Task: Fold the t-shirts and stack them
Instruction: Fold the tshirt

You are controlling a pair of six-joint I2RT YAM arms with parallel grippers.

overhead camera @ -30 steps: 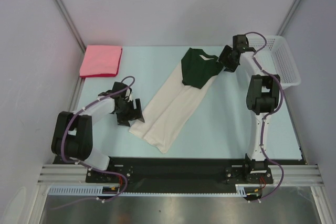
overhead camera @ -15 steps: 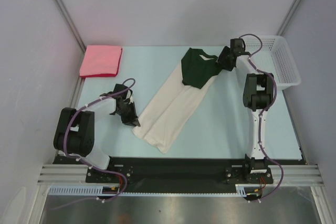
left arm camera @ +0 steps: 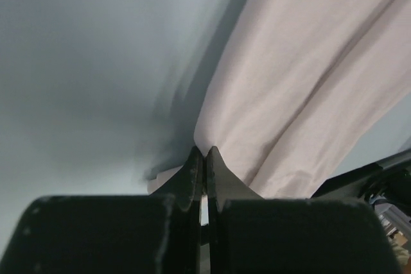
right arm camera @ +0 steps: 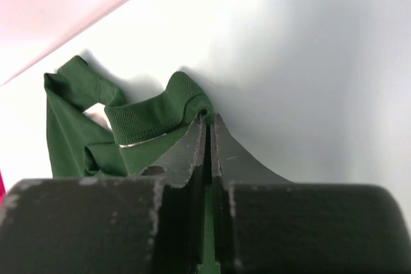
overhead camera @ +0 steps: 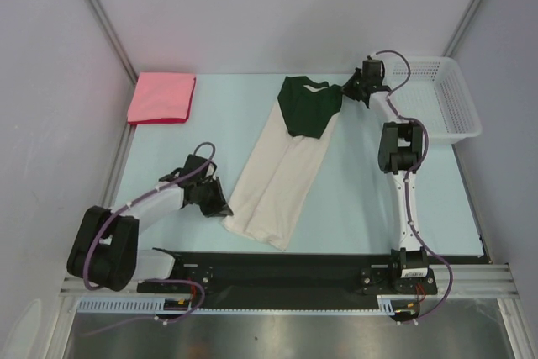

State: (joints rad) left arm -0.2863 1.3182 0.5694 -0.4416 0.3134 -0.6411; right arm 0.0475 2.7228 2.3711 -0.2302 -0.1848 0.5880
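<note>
My left fingers (overhead camera: 216, 204) were pressed together on the near left corner of the cream-and-green shirt (overhead camera: 282, 170). In the left wrist view the two tips (left arm camera: 195, 160) met with no gap I could see, and a thin edge of cream cloth was pinched between them, with the pale fabric running away up and to the right in long soft folds. My right fingers (overhead camera: 350, 88) were clamped on the same shirt at its far end. The right wrist view showed them (right arm camera: 198, 138) closed on a ribbed dark-green band, though I could not tell whether that band was a cuff or part of the neck.

Between my two grips the shirt lay on the light blue counter (overhead camera: 370, 182) as one long narrow strip. It was doubled lengthwise and ran on a slant, with the green top at the far side right of centre and the cream hem at the near side left of centre. A crease ran down the middle of the cream part.

The pink shirt (overhead camera: 161, 97) sat folded square in the far left corner of the counter, flat and well apart from the strip and from both arms. The white mesh basket (overhead camera: 458, 111) stood at the far right edge, just beside my right arm.
</note>
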